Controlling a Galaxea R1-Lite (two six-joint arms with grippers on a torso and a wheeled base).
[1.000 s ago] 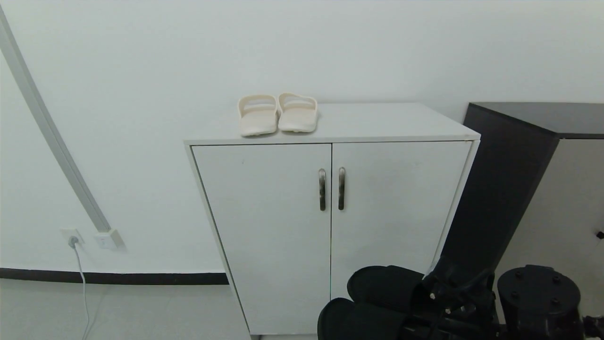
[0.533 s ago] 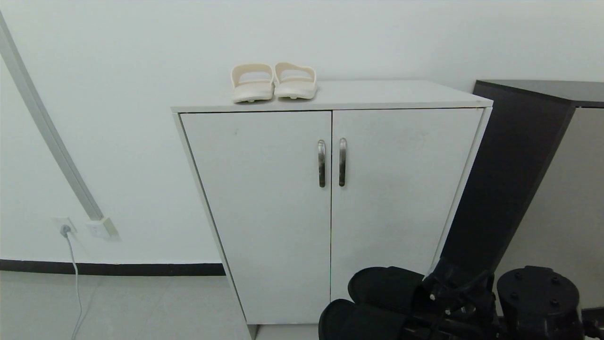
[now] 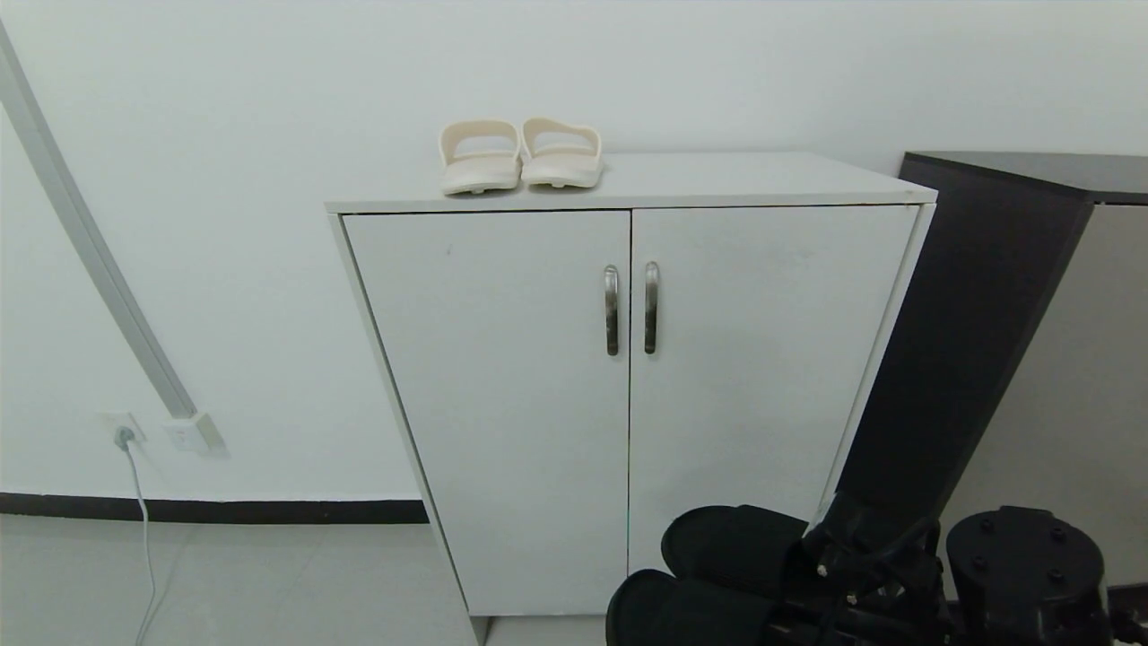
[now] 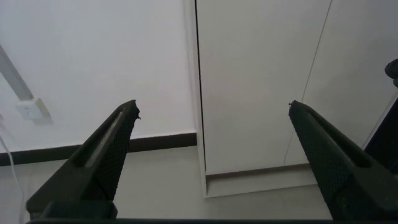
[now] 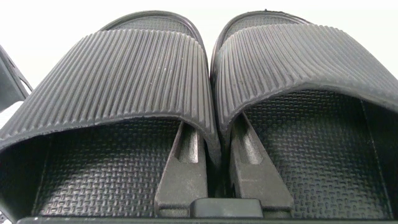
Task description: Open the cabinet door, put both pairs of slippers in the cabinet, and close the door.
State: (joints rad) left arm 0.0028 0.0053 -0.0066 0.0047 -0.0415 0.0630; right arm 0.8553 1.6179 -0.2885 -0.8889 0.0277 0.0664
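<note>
The cabinet (image 3: 502, 404) is white with two doors, and from the head camera I see both shut, their metal handles (image 3: 611, 309) side by side at the centre seam. The cream slippers (image 3: 484, 170) sit on its top toward the left, touching each other, heels facing me.

The black slippers (image 3: 726, 547) are low on my right in front of the right door, carried by the right pincer (image 5: 216, 149). On the right wrist camera I can see one finger pushed under each ribbed strap, the two fingers squeezing the slippers' inner side walls together so the pair hangs as one.

The left pincer (image 4: 211, 109) is spread wide and holds nothing. Between its fingers, on the left wrist camera, I see the cabinet's lower left corner, the floor and the wall with its dark skirting.

A dark cabinet (image 3: 969, 341) stands just beside the white one on the right. A wall socket (image 3: 121, 435) with a cable plugged in is well off to the left.
</note>
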